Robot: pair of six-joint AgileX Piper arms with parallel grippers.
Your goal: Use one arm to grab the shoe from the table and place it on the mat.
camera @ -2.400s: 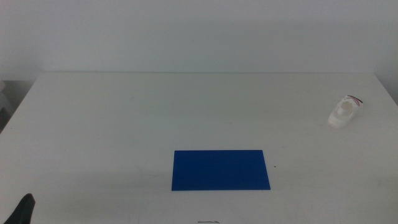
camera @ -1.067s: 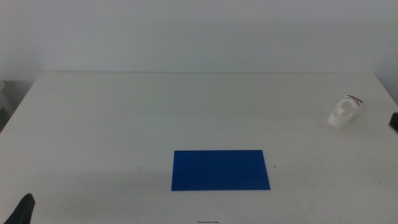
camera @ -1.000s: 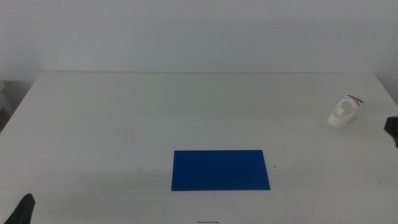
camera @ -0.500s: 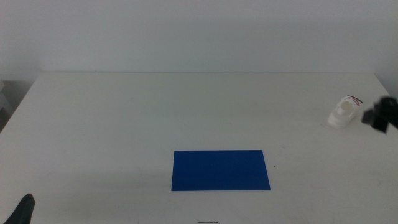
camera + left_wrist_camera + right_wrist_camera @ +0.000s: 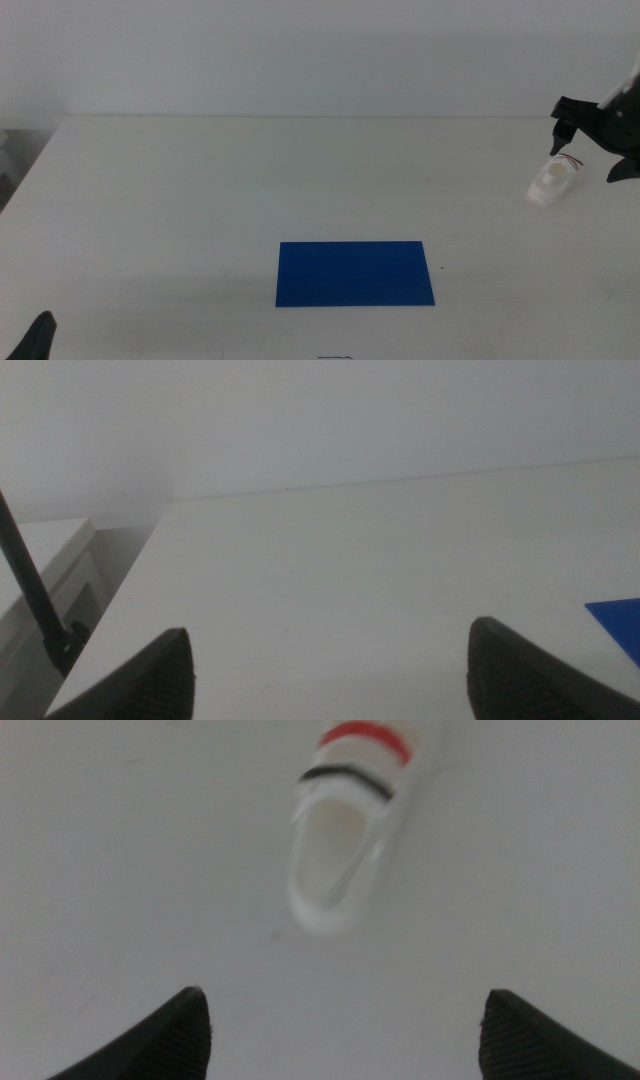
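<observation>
- Shoe (image 5: pixel 552 184) on the counter (image 5: pixel 200 200), far right.
- Mat (image 5: pixel 355 272) flat on the counter, near the front, well apart from the shoe.
- Right hand (image 5: pixel 588 150) above the shoe.
- Left hand (image 5: pixel 38 338) at the front left corner.

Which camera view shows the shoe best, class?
The right wrist view: the shoe is at the top centre of the picture, with its opening, dark strap and red strap plain, though blurred. The middle view shows it small near the table's right edge, below the right gripper. The left wrist view misses it.
</observation>
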